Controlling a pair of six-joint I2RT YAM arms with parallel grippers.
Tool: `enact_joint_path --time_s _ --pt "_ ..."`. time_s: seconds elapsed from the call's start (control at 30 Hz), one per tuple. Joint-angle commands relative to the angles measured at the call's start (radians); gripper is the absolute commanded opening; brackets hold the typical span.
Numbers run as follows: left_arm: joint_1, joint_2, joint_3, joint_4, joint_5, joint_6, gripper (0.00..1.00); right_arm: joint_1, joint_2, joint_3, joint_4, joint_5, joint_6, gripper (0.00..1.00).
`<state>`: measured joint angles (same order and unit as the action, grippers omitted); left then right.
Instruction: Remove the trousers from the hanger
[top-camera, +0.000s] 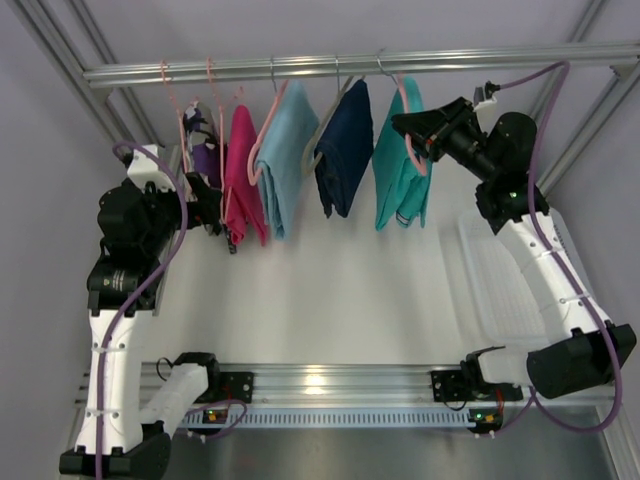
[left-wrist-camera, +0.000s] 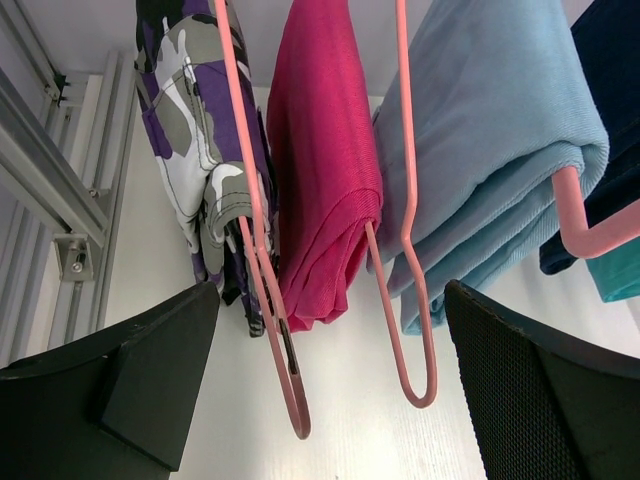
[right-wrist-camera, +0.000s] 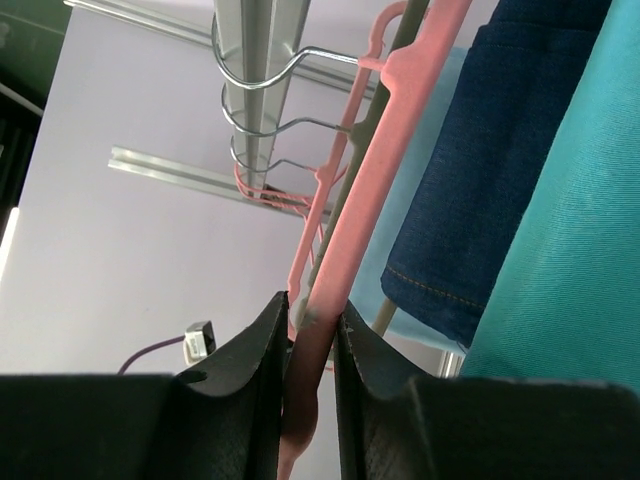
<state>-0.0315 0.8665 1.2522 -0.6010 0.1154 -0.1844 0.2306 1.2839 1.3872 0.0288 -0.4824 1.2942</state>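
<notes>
- Your right pincer (right-wrist-camera: 312, 330) is clamped on the hanger (right-wrist-camera: 385, 160). Both black fingers (right-wrist-camera: 255, 370) press against the salmon-pink arm, one on each side, with no gap showing.
- In the top view the grip sits on the hanger's right-hand sloping arm, below the silver hook (right-wrist-camera: 270, 75) and level with the fabric.
- The hook is over the rail (top-camera: 350, 65), so the hanger is hanging there.
- The trousers (top-camera: 395, 180) are still on the hanger. They are folded over it and hang straight down as the last garment at the right end of the row, above the bench (top-camera: 330, 290) and not touching it.
- In the right wrist view the teal cloth fills the right edge, just beside the clamped arm.
- The navy garment (top-camera: 345, 150) hangs next to the trousers on their left. The two are close, but you cannot tell whether they touch.
- Further left come the sky-blue garment (left-wrist-camera: 490, 150), then the magenta garment (left-wrist-camera: 320, 170), then the purple camouflage garment (left-wrist-camera: 195, 150), each on its own hanger.
- Your left pincer (left-wrist-camera: 332, 330) stands wide open and holds nothing. Its fingers are spread to either side of its wrist view, at the lower ends of the pink hangers that carry the camouflage and magenta garments.
- The left pincer is at the far left end of the row, well apart from the trousers.
</notes>
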Motion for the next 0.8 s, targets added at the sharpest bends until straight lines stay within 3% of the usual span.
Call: enact_joint_path --time_s 0.0,0.43,0.77 --pt "0.005 0.000 -0.004 0.067 0.012 -0.013 0.99 -0.008 -0.045 0.154 0.514 0.123 -0.063 0.00" --pt "0.005 0.011 -0.005 0.072 0.020 -0.012 0.99 0.004 -0.029 0.318 0.517 0.131 0.011 0.00" --pt "0.005 0.008 -0.008 0.086 0.026 -0.006 0.99 -0.001 -0.034 0.369 0.479 0.108 -0.078 0.00"
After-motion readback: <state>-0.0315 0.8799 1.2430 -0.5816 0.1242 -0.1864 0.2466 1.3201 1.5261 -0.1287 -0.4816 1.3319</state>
